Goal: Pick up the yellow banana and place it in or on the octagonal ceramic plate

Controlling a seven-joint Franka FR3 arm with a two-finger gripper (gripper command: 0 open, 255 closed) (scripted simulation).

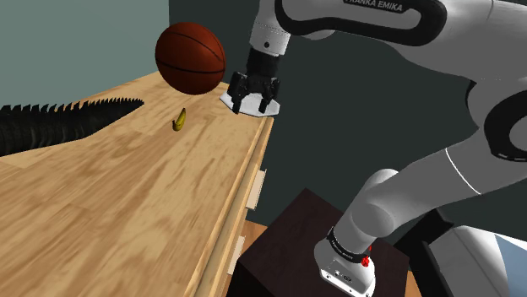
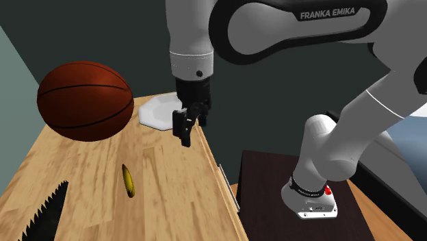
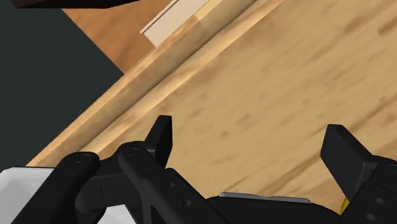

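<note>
- You had the jaws standing wide apart and holding nothing; in the wrist view, bare wood showed between the fingers (image 3: 160, 137).
- The banana (image 1: 179, 120) lay flat on the wooden surface (image 1: 110, 211), well apart from the jaws. It sat between the basketball (image 1: 191, 56) and a dark toothed object (image 1: 59, 122), touching neither.
- The jaws hung close by the white octagonal plate (image 2: 159, 111), which sat at the surface's corner, near the edge.
- You could expect the banana to be light, slim and curved, with a smooth skin that might slide. It was firm enough for a gentle grip, but a hard squeeze could bruise it.
- The best hold was probably across its thick middle, with the jaws crosswise to its length and coming straight down, since it lay low on the wood.
- The shoulder view gave you the banana's place along the surface, relative to ball and plate. The second exterior view showed the plate's outline and the banana's curve more plainly.
- The wrist view gave you the surface's edge and a corner of the plate beside the fingers. A small yellow fleck by one finger might have been the banana, but you could not be sure.
</note>
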